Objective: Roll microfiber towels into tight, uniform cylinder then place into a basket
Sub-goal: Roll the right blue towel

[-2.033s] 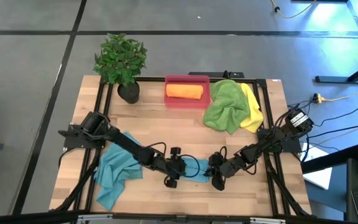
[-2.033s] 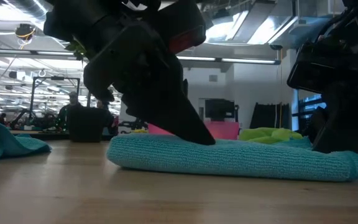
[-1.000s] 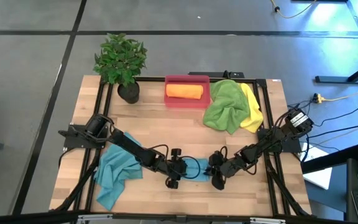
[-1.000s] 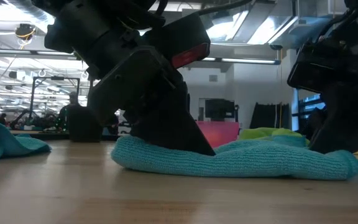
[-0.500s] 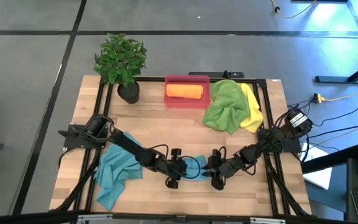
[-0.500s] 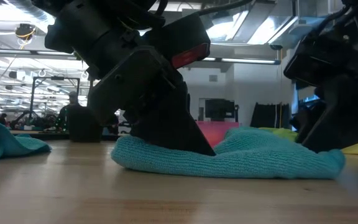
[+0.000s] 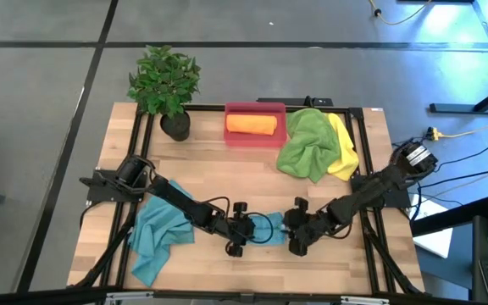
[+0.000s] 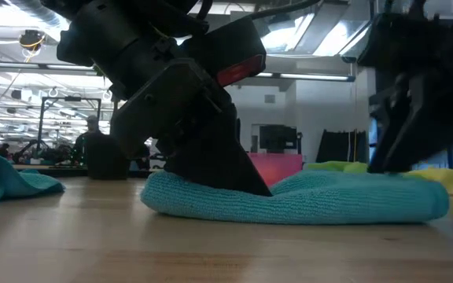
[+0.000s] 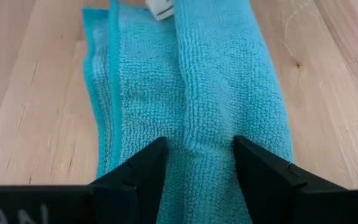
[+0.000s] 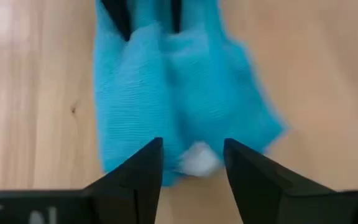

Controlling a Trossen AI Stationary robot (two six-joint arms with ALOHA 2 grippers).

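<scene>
Left gripper [image 9: 194, 165] presses down on our teal towel [image 7: 266, 230] near the bench's front edge; right gripper [image 10: 191, 163] hovers fingers apart over its other end. Orange towel [image 7: 252, 124] sits in the basket [image 7: 256, 138].

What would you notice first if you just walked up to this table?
Two black robot arms meet at the table's near edge over a folded teal towel. The left hand presses down on one end; the right hand hangs open at the other. Farther back, an orange roll lies in the red basket.
</scene>
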